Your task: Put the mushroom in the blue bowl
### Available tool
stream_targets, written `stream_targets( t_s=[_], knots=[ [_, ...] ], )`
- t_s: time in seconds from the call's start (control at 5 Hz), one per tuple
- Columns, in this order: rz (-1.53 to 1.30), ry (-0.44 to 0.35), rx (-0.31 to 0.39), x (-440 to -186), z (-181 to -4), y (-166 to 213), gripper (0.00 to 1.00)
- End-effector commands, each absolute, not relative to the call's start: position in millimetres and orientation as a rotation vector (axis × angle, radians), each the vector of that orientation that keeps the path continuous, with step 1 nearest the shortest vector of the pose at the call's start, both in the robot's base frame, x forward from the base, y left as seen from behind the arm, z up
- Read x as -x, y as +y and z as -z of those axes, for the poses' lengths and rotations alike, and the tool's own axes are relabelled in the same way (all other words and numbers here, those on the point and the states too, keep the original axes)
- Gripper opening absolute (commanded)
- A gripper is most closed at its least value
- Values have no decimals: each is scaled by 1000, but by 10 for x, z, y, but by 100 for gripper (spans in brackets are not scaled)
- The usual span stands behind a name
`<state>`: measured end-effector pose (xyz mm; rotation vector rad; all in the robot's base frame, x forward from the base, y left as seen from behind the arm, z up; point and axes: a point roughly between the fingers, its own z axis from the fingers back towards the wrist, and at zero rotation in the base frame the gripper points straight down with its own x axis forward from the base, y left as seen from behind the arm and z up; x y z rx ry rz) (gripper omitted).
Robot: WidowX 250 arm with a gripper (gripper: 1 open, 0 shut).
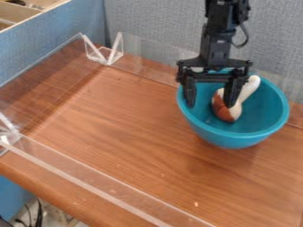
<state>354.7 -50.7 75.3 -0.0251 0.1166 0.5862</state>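
The teal-blue bowl sits at the right side of the wooden table. Inside it lies the mushroom, cream-white with a brownish-orange patch, leaning against the bowl's far wall. My gripper hangs straight down over the bowl's left half, its black fingers spread wide, the left one by the bowl's left rim and the right one over the mushroom. The jaws are open and hold nothing; the mushroom rests on the bowl.
A clear acrylic wall runs around the wooden tabletop, with clips at the back corner. A blue partition stands behind. Wooden shelving shows at top left.
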Motion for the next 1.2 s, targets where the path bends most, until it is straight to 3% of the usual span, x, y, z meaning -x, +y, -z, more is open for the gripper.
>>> stream_targets(
  t_s=[0.0,0.2,0.6,0.8,1.0],
  knots=[
    [-603,56,51,-3575,-947,-439,100],
    [-607,55,51,-3554,-929,-425,0],
    [-602,47,58,-3499,-962,-379,0],
    [-603,45,62,-3471,-984,-356,100],
    [-605,44,66,-3443,-1004,-331,100]
  ],
)
